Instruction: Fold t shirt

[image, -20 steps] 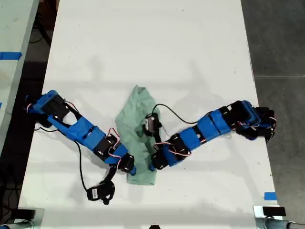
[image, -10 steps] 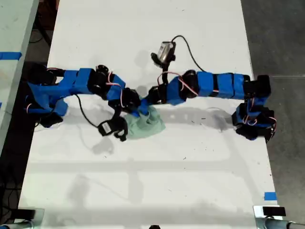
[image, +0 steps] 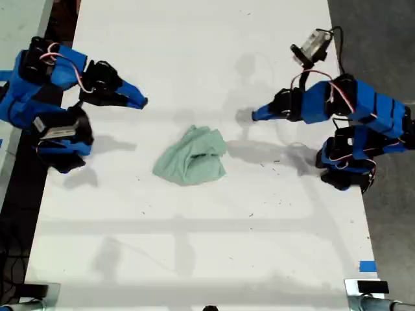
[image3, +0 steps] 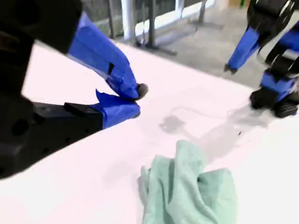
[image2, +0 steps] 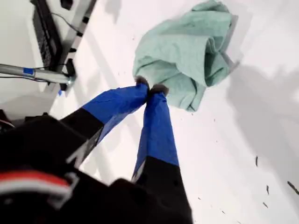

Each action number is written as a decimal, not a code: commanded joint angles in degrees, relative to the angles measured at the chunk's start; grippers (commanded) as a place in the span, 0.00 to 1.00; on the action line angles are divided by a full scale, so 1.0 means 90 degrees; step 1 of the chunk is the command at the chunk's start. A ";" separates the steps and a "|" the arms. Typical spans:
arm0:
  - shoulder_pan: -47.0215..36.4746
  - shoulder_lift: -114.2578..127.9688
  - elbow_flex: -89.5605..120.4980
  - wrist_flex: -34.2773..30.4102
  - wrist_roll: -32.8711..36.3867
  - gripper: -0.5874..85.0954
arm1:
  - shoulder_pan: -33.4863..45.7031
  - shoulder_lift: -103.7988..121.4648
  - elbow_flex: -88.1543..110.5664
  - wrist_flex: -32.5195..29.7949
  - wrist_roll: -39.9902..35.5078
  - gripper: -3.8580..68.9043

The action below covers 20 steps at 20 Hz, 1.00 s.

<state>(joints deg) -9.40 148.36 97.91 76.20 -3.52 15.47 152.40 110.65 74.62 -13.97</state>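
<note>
One t shirt (image: 192, 155) lay bunched near middle of table (image: 207, 259). One white table carried it. Two blue arms stood there: one at exterior view's left, one at exterior view's right. Two grippers: my first gripper (image2: 149, 87), my second gripper (image3: 138, 100). Two fingers (image2: 156, 130) on each gripper. Two strips of blue tape: one at exterior view's left edge (image: 14, 75), one at near right (image: 367, 266).
</note>
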 commanded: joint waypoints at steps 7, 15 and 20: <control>0.0215 0.6484 0.9258 -0.3975 0.0605 0.00 | -0.0811 0.5410 0.6562 -0.0693 0.0049 0.05; -0.0537 0.6436 0.9590 -0.1963 -0.0645 0.01 | -0.0605 0.5410 0.7422 0.0303 0.1650 0.06; 0.0020 0.6445 0.9561 -0.1797 -0.1113 0.01 | -0.0693 0.5410 0.7422 0.0322 0.1553 0.13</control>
<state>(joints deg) -11.69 205.93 183.96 60.03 -11.78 9.40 200.57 174.73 77.34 0.70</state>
